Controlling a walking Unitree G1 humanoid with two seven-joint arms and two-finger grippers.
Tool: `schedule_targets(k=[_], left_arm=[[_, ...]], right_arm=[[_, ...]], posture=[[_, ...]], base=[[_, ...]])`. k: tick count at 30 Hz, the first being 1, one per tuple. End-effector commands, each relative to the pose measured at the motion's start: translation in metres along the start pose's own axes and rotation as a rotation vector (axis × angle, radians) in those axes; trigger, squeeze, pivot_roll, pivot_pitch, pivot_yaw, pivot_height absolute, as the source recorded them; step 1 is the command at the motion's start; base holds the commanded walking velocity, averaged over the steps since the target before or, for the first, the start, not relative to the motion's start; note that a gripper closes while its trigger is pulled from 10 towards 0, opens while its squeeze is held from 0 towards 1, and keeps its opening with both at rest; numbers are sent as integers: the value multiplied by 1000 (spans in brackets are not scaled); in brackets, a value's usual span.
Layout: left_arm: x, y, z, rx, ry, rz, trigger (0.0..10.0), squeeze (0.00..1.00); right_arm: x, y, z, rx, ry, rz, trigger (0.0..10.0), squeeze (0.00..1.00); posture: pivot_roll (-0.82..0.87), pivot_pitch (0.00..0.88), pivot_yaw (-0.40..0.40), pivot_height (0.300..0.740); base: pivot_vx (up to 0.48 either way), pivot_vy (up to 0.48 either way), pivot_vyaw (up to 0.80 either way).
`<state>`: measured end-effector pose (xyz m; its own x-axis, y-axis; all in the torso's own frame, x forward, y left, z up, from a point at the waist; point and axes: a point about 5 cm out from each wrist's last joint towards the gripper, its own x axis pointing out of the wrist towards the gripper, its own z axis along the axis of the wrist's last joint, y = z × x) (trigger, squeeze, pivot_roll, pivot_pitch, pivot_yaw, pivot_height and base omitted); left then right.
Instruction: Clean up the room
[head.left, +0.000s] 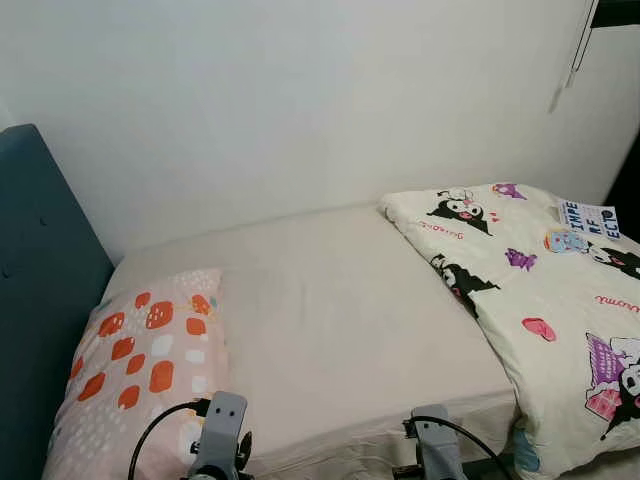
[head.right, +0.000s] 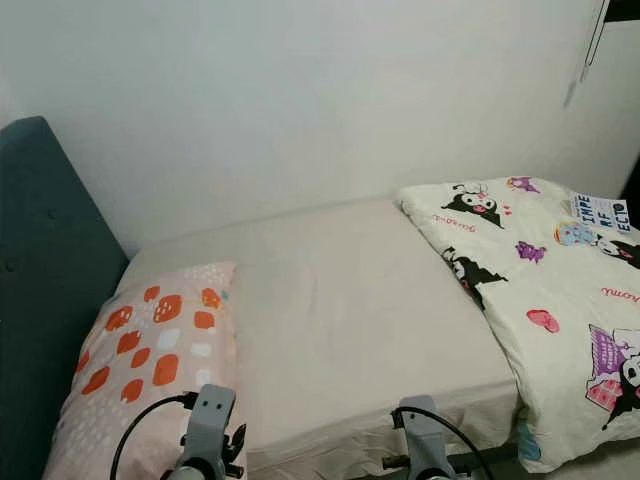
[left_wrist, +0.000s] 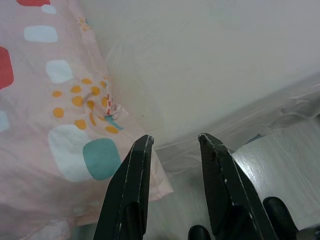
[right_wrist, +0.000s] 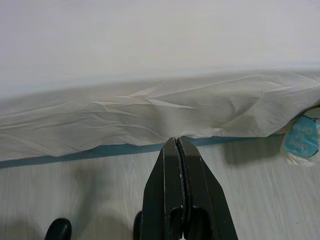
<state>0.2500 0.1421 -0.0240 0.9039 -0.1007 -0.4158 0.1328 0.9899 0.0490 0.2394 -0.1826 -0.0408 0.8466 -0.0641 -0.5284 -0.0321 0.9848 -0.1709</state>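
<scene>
Left eye view, from my remote seat: a bed with a cream fitted sheet (head.left: 340, 320) fills the middle of the frame, set against a plain white wall (head.left: 300, 100). A dark teal padded headboard (head.left: 40, 290) stands along the left edge. At lower left lies a pink pillow with orange, white and teal blotches (head.left: 140, 370), flat on the sheet, touching the headboard side. On the right, a cream cartoon-print duvet (head.left: 540, 300) is bunched over the foot end, its lower edge hanging off the mattress toward the bottom right corner. A small white card with dark block letters (head.left: 588, 218) rests on the duvet near the right edge.

Both silver wrists poke up at the bottom edge, each trailing a black cable.

Left wrist view: left gripper (left_wrist: 176, 141) has its black fingers spread apart, holding nothing, hovering over the pillow's corner where it meets the sheet.

Right wrist view: right gripper (right_wrist: 177, 142) has fingers pressed together, nothing between them, pointed at the sheet's wrinkled hem above pale wood-grain floor (right_wrist: 100, 190).
</scene>
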Motion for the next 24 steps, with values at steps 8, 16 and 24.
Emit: schedule_targets(k=[8,16,24], left_arm=[[-3,7,-4,3,10,25,10000,0],[-3,6,-4,5,12,22,10000,0],[-2,6,-3,8,11,20,10000,0]], right_arm=[[-1,6,-3,-2,10,20,10000,0],[-2,6,-2,112,-3,33,10000,0],[-1,8,0,136,-15,58,10000,0]], posture=[[-46,76,35,740],[-48,71,36,740],[-50,57,39,740]], base=[[0,0,0],[0,0,0],[0,0,0]])
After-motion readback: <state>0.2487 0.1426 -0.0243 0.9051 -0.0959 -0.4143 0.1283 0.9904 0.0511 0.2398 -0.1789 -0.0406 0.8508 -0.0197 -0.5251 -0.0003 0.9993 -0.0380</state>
